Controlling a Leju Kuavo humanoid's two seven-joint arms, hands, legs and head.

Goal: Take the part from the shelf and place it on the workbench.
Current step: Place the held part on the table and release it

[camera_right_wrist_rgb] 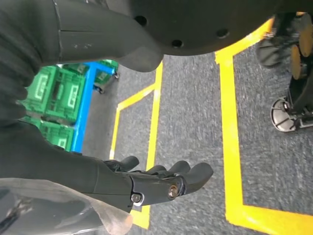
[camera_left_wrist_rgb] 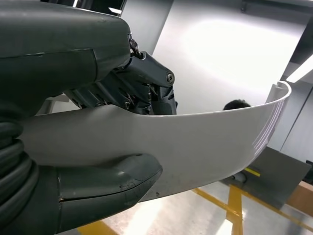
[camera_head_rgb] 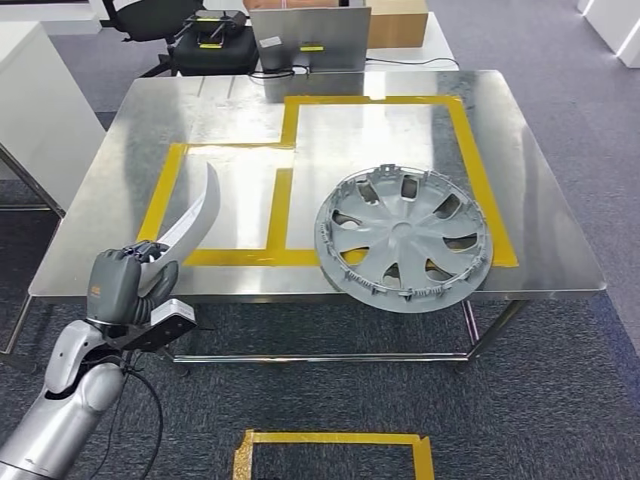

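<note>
left hand (camera_head_rgb: pixel 124 285): grips curved white part (camera_head_rgb: pixel 192 215) by its lower end, at the surface's (camera_head_rgb: pixel 90 215) near-left edge (part rises over it)
right hand (camera_right_wrist_rgb: pixel 155 183): fingers apart, holding nothing, over floor
hubcap (camera_head_rgb: pixel 404 240): on surface, well apart

Left robot hand (camera_head_rgb: pixel 124 283) clasped, right robot hand (camera_right_wrist_rgb: pixel 162 181) loose
</note>
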